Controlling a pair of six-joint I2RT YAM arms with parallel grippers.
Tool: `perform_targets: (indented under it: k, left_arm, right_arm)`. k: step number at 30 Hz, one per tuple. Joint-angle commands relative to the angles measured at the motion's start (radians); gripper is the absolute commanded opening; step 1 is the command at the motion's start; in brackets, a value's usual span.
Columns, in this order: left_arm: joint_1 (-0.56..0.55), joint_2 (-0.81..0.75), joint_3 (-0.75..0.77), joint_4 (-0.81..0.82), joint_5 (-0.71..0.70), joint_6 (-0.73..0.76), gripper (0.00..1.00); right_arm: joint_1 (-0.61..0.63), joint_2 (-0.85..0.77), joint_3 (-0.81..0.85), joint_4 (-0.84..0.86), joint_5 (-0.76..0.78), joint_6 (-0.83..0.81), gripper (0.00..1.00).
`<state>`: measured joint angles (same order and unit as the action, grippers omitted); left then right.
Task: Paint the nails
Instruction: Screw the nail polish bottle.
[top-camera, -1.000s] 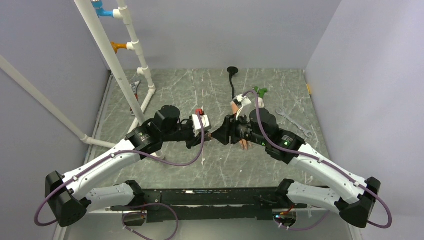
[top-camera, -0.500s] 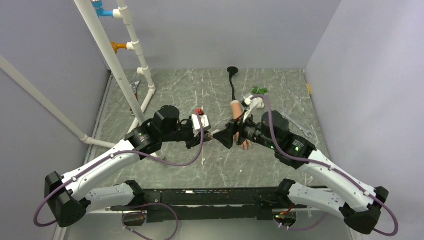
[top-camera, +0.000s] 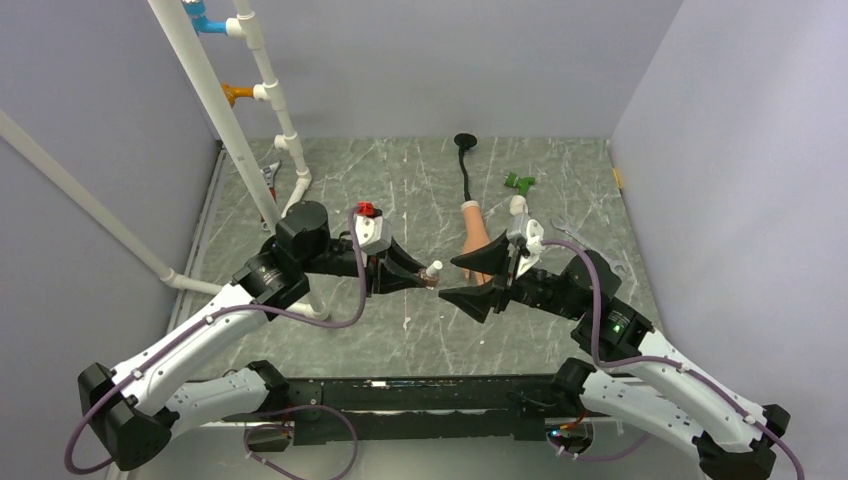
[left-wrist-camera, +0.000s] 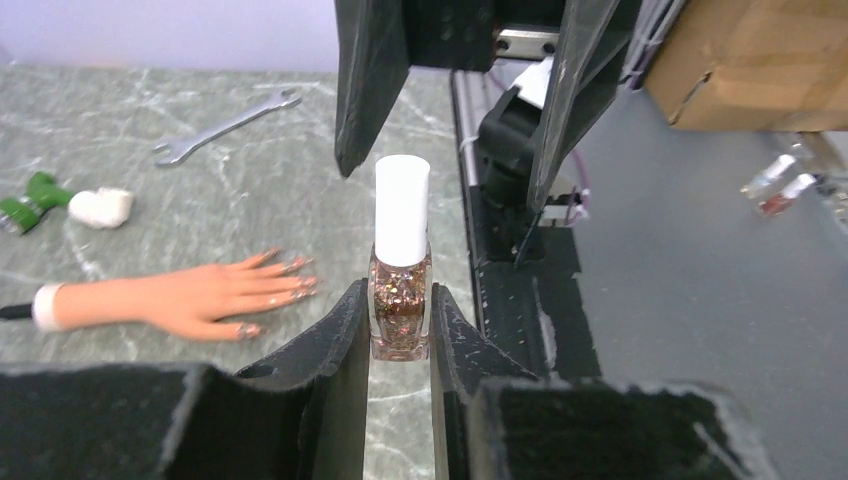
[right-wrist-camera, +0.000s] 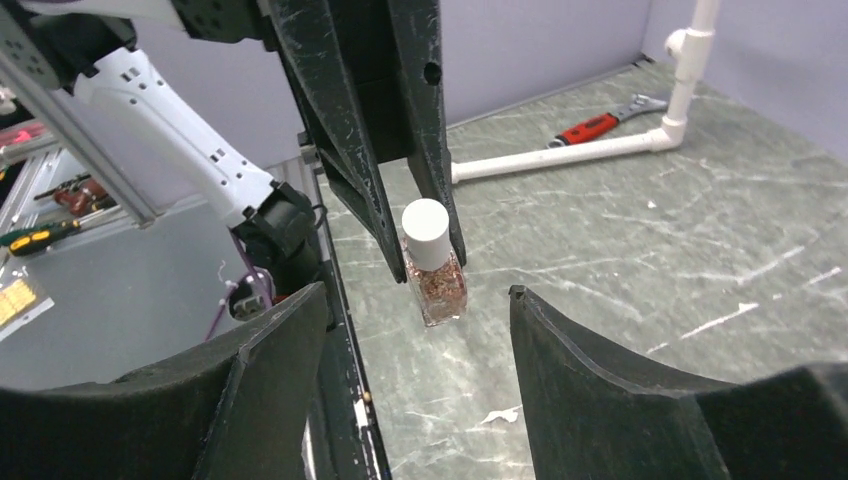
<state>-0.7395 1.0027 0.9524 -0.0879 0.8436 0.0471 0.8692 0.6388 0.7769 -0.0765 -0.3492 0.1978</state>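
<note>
Near the middle of the tabletop, the left gripper (top-camera: 420, 277) has its jaws pinching the glass body of a small polish bottle (left-wrist-camera: 401, 300). Its white cap (right-wrist-camera: 425, 232) points at the right gripper (top-camera: 448, 278), whose jaws stand spread just short of the cap. The step in hand looks to be unscrewing it. To do that well, the right jaws should slide squarely over the cap alone, close firmly, then twist about the bottle's axis while the left grip resists. The nails (left-wrist-camera: 298, 283) wait on the mannequin hand (top-camera: 475, 228), which lies flat just beyond the right gripper toward the far edge, fingers pointing at the near edge.
</note>
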Motion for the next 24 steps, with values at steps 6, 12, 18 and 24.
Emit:
perform_targets:
  k: [6,12,18,24]
  left_arm:
    - [0.047,-0.004,-0.025,0.196,0.177,-0.132,0.0]
    - [0.049,-0.004,-0.025,0.186,0.179,-0.122,0.0]
    - [0.05,-0.007,-0.026,0.183,0.173,-0.118,0.0]
    - [0.051,-0.01,-0.025,0.177,0.168,-0.113,0.0]
  right_arm:
    - [0.001,0.007,-0.058,0.25,-0.113,-0.073,0.67]
    - [0.001,0.048,-0.053,0.32,-0.144,-0.085,0.63]
    - [0.001,0.087,-0.032,0.345,-0.16,-0.084,0.54]
    - [0.001,0.104,-0.03,0.371,-0.156,-0.062,0.53]
